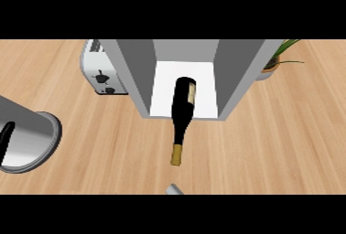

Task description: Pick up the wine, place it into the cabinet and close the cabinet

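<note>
a: head view, what lies below you?

b: the wooden counter (270, 146), and standing on it a grey cabinet (132, 77), open towards me, with a white floor inside. the wine bottle (181, 114) lies on its side, dark, its base in on that white floor and its neck sticking out over the front edge above the counter. the gold-capped end (176, 156) points towards me.

a: is anything of yours touching it?

b: nothing that i can see. the grey thing coming in at the left edge is a shiny metal container, with a black sliver against it. my right hand shows nowhere. a small grey tip (174, 189) pokes up at the lower edge; i cannot tell what it is.

a: what else is around the cabinet?

b: a silver toaster (101, 68) just beside its left wall, and a potted plant (277, 61) behind its right wall.
</note>
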